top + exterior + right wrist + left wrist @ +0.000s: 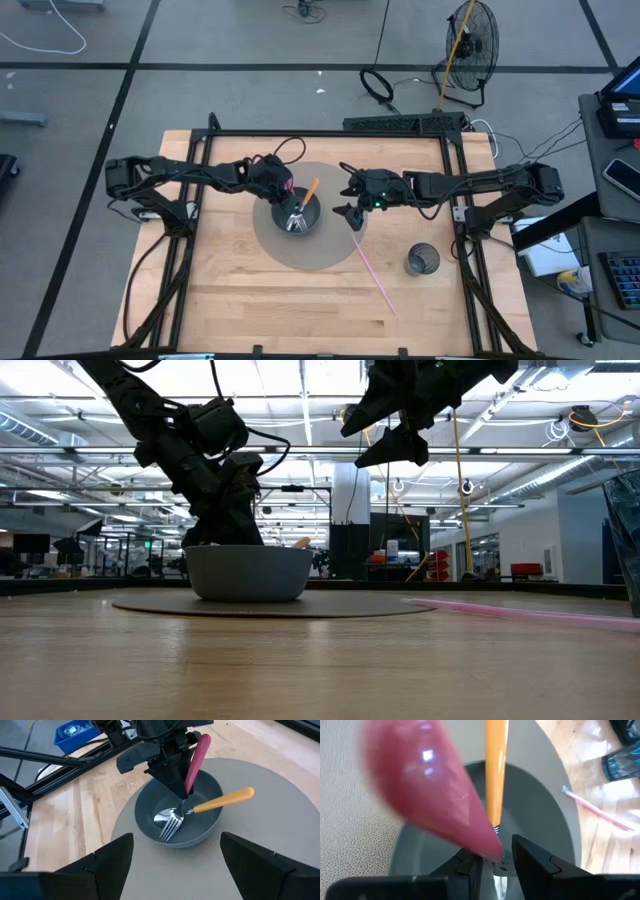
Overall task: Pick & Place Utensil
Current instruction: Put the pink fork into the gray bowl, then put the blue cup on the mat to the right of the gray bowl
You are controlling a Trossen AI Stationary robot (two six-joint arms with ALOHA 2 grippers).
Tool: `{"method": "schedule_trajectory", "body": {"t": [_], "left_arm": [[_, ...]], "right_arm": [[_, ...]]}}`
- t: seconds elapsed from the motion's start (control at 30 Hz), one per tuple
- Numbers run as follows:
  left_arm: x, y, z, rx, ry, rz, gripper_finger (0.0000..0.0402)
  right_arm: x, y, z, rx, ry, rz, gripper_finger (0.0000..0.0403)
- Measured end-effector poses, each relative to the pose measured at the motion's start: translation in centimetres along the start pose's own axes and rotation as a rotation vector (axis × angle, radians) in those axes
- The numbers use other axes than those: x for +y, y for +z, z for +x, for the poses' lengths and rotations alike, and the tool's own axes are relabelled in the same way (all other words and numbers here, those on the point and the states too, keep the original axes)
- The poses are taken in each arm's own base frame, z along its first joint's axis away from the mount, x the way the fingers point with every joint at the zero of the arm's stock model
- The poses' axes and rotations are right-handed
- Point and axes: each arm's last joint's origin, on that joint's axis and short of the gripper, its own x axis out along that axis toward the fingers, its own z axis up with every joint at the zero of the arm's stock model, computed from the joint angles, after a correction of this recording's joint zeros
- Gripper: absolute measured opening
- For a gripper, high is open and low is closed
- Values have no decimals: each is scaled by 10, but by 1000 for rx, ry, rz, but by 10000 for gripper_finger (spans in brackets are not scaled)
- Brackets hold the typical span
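A grey bowl [310, 222] [150, 805] stands on a round grey mat [320, 255]. In it lie a fork head and a spoon head [169, 822]. An orange-handled utensil [225, 800] [496, 770] leans with its handle on the bowl's rim. My left gripper [288, 200] [497, 860] reaches down into the bowl and is part open around a pink-handled utensil [196, 762] [435, 795]. My right gripper [350, 213] [175, 870] hangs open above the mat's right part, to the right of the bowl and well above the table in the low view [395, 435]. My left gripper's two fingers stand apart on either side of the pink-handled utensil at the handle's lower end [490, 849], where the metal neck begins. The fingers come from above, slanting down into the bowl. The handle sticks up past the gripper, tilted, while the metal end is down in the bowl.
A thin pink straw-like stick [375, 270] [520, 610] lies on the wood to the right of the mat, toward the near edge. A dark cup [422, 260] stands farther right. Black frame rails run along the table's sides and far edge.
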Motion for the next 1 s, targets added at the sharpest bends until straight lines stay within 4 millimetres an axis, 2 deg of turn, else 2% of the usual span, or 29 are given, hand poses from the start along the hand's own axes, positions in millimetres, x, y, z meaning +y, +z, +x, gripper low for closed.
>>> {"method": "schedule_trajectory", "body": {"t": [0.17,0.47,0.6,0.8,1.0], "left_arm": [[2,-2,-1,11,35,-18,122],[4,-5,-1,42,57,-33,240],[4,-5,-1,43,55,-49,275],[0,-5,-10,51,37,-64,285],[-7,-7,-37,24,67,-62,269]], "right_arm": [[0,0,0,1,0,1,293],[0,0,0,1,0,4,293],[0,0,0,1,0,11,293],[1,0,0,2,2,10,293],[1,0,0,2,3,10,293]]}}
